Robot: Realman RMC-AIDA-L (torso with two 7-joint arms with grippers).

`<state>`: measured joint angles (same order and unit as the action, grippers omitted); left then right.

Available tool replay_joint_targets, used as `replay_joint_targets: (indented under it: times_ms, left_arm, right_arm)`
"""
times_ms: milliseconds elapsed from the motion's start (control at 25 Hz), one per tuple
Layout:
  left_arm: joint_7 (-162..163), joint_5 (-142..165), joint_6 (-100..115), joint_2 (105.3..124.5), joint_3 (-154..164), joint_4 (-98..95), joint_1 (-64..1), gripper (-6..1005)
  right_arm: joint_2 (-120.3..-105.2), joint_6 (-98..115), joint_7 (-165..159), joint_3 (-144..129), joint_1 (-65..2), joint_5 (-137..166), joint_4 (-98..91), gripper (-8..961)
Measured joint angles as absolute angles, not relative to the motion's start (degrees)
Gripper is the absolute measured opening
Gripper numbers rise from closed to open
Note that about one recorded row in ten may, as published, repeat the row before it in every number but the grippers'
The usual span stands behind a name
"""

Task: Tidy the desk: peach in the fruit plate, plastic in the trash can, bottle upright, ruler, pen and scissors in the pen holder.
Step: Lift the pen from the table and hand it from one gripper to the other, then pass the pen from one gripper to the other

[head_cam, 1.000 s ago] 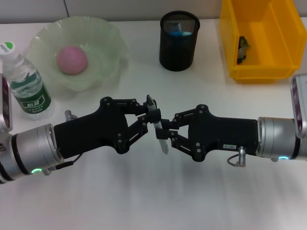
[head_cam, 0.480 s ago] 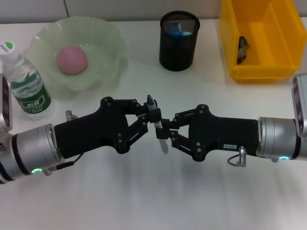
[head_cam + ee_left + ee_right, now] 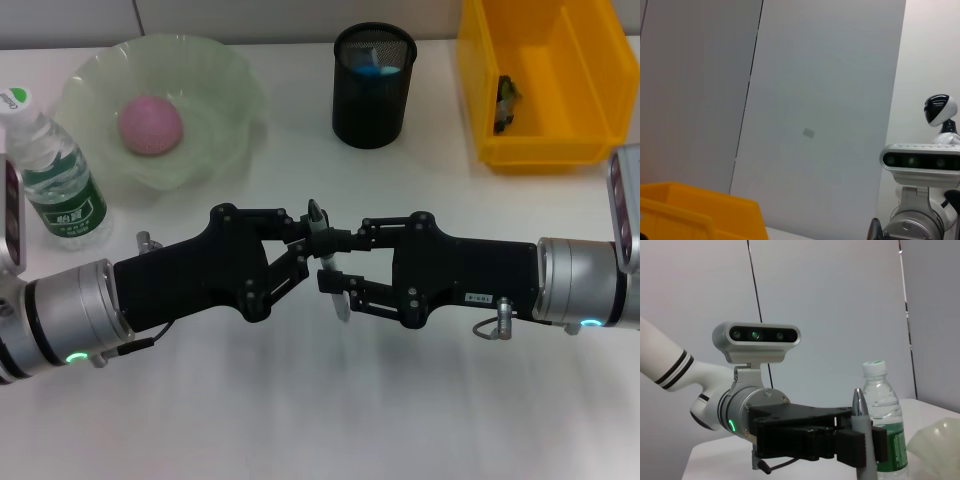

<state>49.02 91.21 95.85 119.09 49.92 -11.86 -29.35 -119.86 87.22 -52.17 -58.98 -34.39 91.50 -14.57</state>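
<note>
**Pen handover above mid-counter**

Above the middle of the counter (image 3: 300, 420), between the two arms: pen (image 3: 330, 270) upright, clamped by the left end effector (image 3: 310, 240). Right end effector (image 3: 335, 262) slightly open around the pen, fingers above and below it, not gripping. Right wrist view confirms the left clamp on the pen (image 3: 862, 440), silver tip up, bottle (image 3: 882, 415) standing behind.

Judged step: passing the pen from right to left for the holder (image 3: 373, 85). To do it well: keep the left fingers firm on the barrel, open the right fully clear of the pen, then back the right arm straight away without dragging the pen askew.

Against the frames half a second and a second back: right fingers then pinched close at the pen, now opened apart; left grip tightened, pen position unchanged.

Peach (image 3: 150, 125) in the plate (image 3: 225, 75); something dark lies in the yellow bin (image 3: 590, 110).
</note>
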Motion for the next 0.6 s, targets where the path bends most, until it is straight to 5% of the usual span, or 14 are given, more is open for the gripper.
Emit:
replay_joint_targets:
  times_ms: [480,600]
  left_arm:
    - [49.65,90.96,95.89,119.09,49.48,-11.87,-29.35,128]
    - [49.66,90.89,95.89,119.09,49.48,-11.87,-29.35,128]
  right_arm:
    - [-119.85,87.62,-50.87,-58.98,-33.97,91.31,-14.54,711]
    - [-119.87,87.63,-50.34,-58.97,-33.74,90.98,-14.45,729]
